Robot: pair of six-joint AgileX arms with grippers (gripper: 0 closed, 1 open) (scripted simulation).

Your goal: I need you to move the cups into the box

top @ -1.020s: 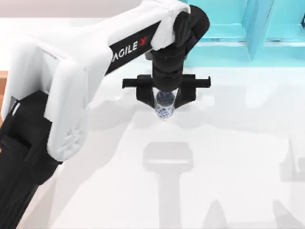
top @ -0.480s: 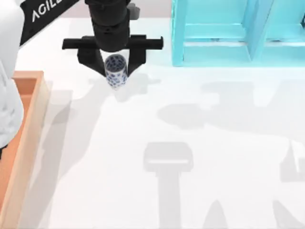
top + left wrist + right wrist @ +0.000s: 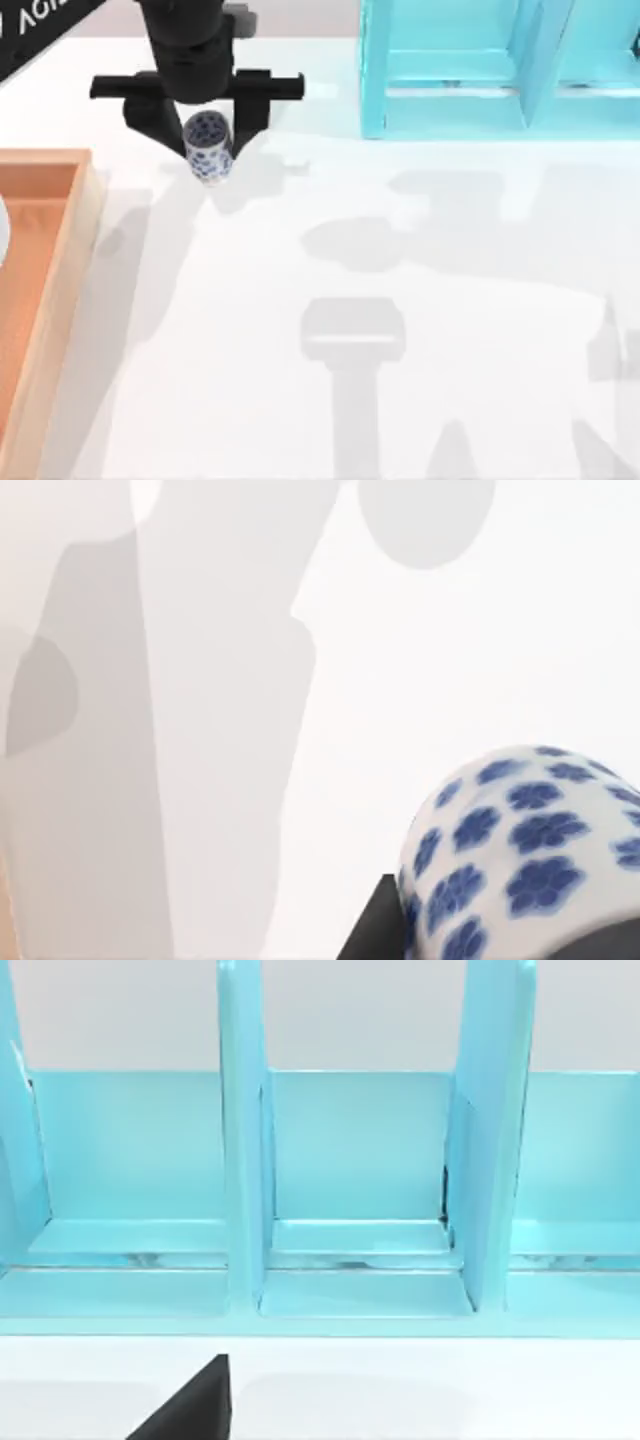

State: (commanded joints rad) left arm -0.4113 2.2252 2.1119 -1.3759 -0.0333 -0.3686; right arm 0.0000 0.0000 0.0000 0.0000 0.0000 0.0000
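Note:
A narrow white cup with blue flowers [image 3: 208, 148] hangs above the table at the back left, held between the black fingers of my left gripper [image 3: 200, 135], which is shut on it. The left wrist view shows the same cup [image 3: 520, 850] close up over bare white table. The wooden box [image 3: 78, 215], with tan rim and orange-brown inside, lies at the left edge, a little to the left of the held cup. A black fingertip [image 3: 195, 1405] of my right gripper pokes into the right wrist view, facing the shelf.
A turquoise shelf unit [image 3: 480, 70] stands at the back right, and the right wrist view shows its open compartments [image 3: 360, 1160]. The white table [image 3: 400, 330] carries soft arm shadows.
My left gripper has carried the flowered cup leftward and toward the back, from mid-table to near the box. More of the box has come into view at the left.

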